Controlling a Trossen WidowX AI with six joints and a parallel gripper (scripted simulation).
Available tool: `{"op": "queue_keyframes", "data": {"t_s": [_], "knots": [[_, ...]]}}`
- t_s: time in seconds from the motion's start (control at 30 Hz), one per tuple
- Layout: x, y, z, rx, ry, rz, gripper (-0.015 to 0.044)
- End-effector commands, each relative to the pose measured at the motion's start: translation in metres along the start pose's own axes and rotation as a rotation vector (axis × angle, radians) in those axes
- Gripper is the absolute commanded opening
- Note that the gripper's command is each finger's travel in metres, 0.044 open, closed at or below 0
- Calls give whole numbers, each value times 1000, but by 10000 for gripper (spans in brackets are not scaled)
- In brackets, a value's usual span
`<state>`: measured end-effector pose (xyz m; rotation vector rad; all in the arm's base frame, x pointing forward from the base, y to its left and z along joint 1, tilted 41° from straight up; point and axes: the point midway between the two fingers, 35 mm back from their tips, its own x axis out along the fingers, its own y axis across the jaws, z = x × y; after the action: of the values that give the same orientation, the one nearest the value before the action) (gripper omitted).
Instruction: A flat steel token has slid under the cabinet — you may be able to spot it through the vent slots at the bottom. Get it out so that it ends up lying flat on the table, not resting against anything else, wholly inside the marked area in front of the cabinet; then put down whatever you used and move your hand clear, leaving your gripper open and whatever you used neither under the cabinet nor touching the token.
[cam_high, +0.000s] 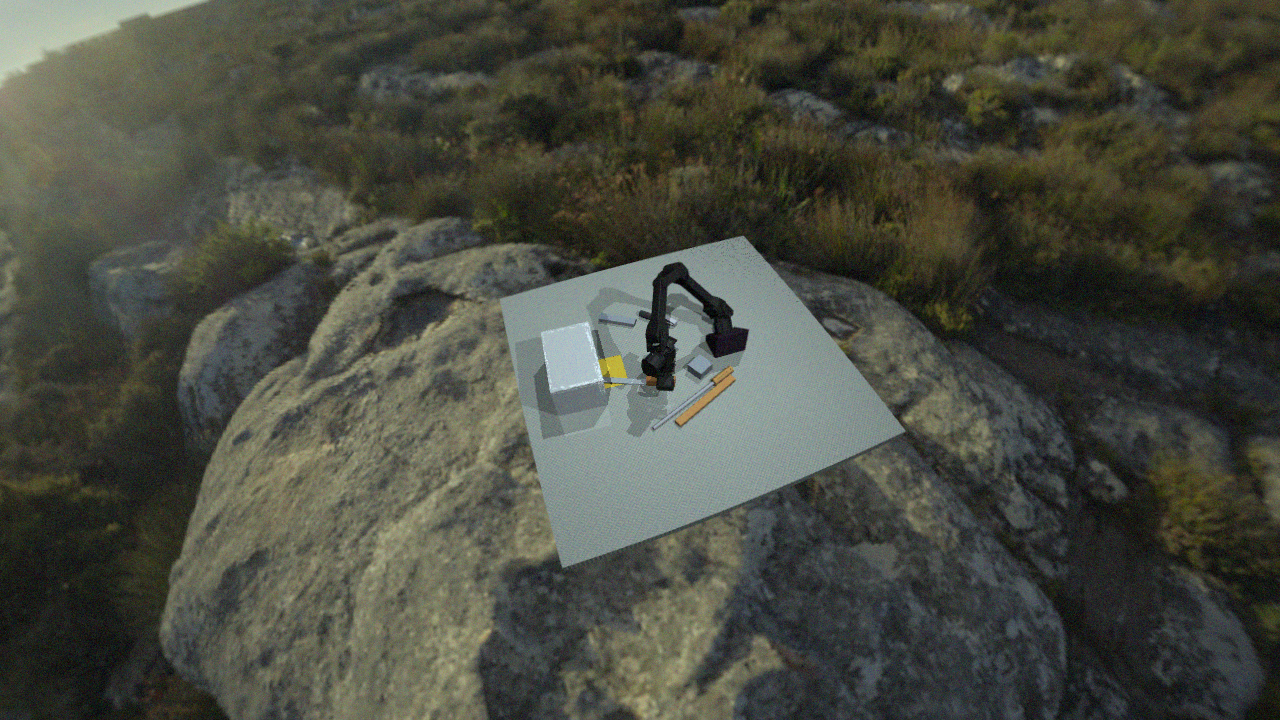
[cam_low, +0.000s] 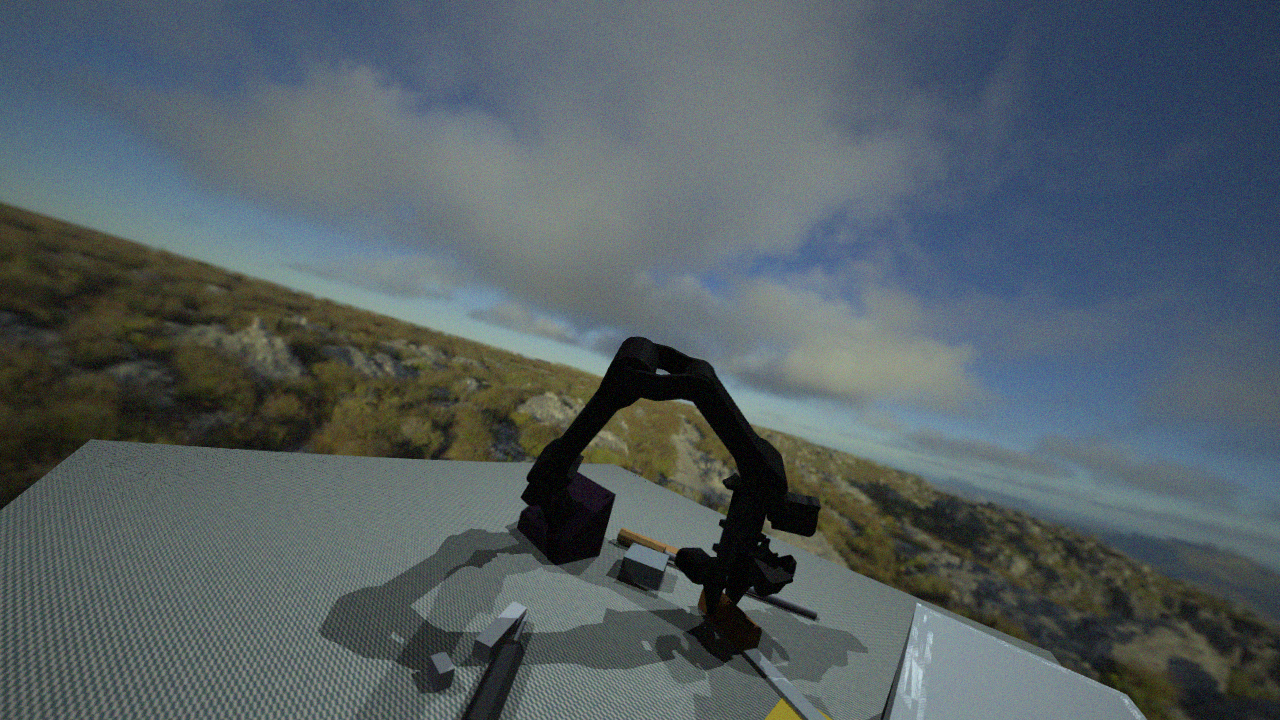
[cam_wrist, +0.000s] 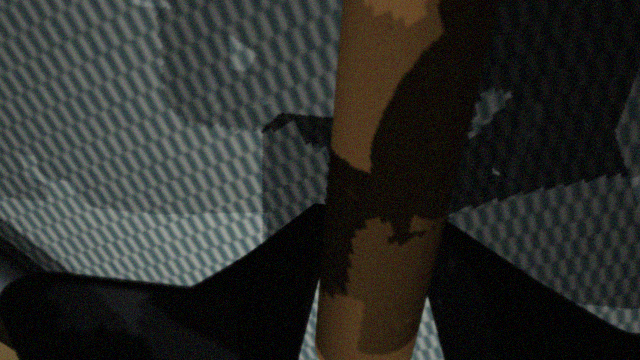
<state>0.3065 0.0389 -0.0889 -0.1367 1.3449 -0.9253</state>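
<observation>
– What colours do we see on the handle (cam_high: 652, 381) (cam_low: 732, 625) (cam_wrist: 382, 125)?
– We see orange-brown, and black on the arm (cam_high: 659, 308) (cam_low: 733, 429).
– And the marked area (cam_high: 613, 368) (cam_low: 782, 711)?
– Yellow, we'd say, while the cabinet (cam_high: 572, 358) (cam_low: 1011, 676) looks pale grey-white.
– The table (cam_high: 716, 465) (cam_low: 223, 537) (cam_wrist: 150, 245)?
– We find it grey-green, finely patterned in light and dark.

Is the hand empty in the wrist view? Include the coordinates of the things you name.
No, the hand (cam_high: 663, 383) (cam_low: 723, 601) (cam_wrist: 373, 222) has its fingers closed on an orange-brown handle (cam_high: 651, 381) (cam_low: 737, 628) (cam_wrist: 395, 295).
</observation>
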Motion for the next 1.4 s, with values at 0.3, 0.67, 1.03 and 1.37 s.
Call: {"op": "queue_keyframes", "data": {"t_s": [0.3,0.67,1.03,1.37], "knots": [[1,1,-29,-3,4,-3,0],[1,3,-48,-4,5,-3,0],[-2,4,-42,39,3,-1,0],[-3,4,-42,115,3,-3,0]]}}
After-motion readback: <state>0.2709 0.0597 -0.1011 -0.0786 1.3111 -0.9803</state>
